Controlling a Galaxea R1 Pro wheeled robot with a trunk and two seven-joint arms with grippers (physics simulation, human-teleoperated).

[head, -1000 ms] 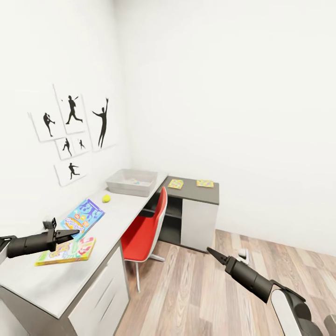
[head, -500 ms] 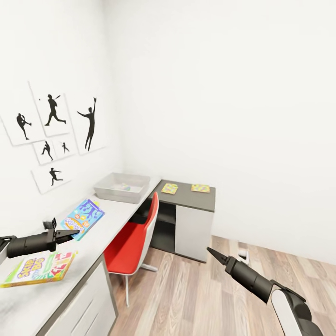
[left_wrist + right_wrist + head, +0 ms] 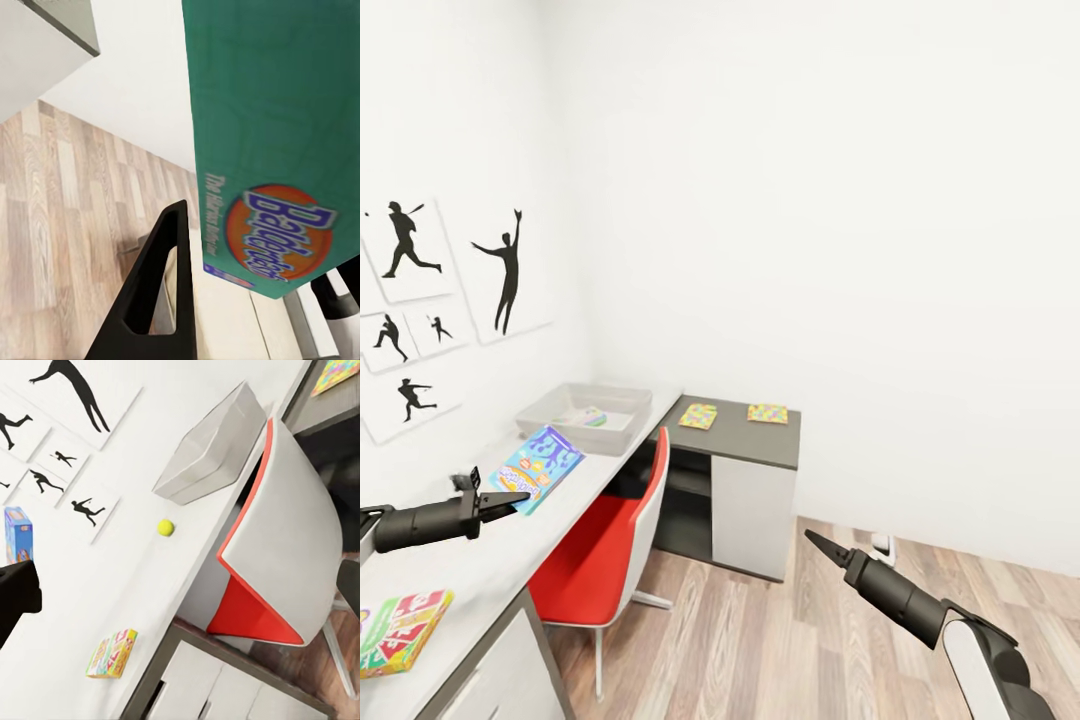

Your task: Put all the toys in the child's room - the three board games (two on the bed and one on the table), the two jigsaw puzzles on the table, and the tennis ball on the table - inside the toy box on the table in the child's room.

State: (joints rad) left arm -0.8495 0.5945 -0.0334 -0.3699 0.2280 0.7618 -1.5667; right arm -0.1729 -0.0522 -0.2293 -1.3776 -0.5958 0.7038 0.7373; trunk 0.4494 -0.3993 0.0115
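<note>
Camera swung right; left gripper (image 3: 510,497) holds blue board game (image 3: 538,466).

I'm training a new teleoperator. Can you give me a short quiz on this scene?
1. True or false: the two jigsaw puzzles lie on the dark cabinet, not in the toy box.
2. What does the left gripper hold? A) a tennis ball B) the blue board game C) nothing
3. Fill in: the chair has a ___ seat.

Key: 1 true; 2 B; 3 red.
</note>
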